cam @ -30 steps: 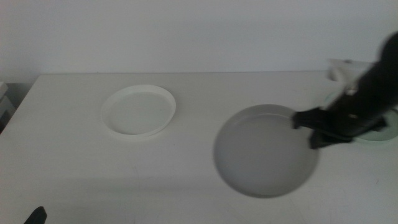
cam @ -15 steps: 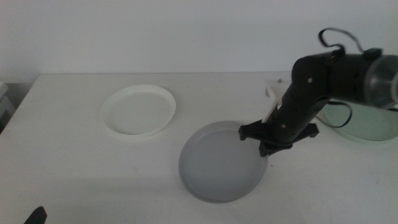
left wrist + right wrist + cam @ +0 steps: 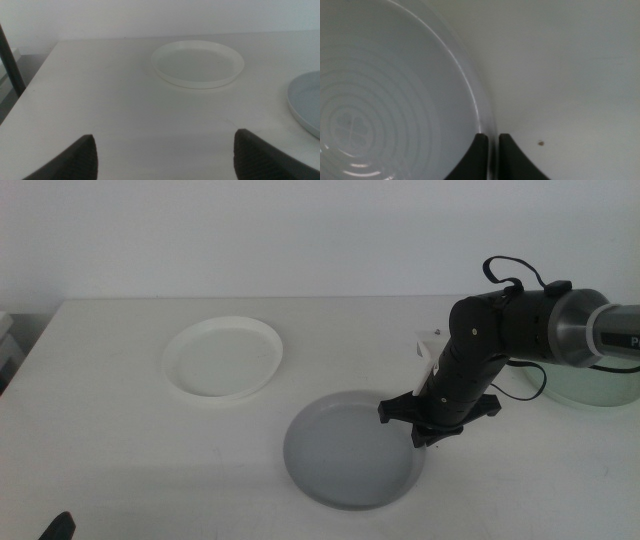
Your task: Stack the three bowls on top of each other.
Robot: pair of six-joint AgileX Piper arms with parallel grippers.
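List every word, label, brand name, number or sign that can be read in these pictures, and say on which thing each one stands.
"P": a single white letter at the picture's right edge, on the silver band of the right arm in the middle view; the rest is cut off.
No other text: the white bowl, the grey bowl, the green bowl, the table and both grippers, right gripper and left gripper, bear none.

Overhead and both wrist views share the grey bowl (image 3: 350,450).

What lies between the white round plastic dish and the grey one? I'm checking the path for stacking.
Nothing: in the middle view only bare white table separates the white round plastic dish from the grey round plastic dish, held by the right gripper.
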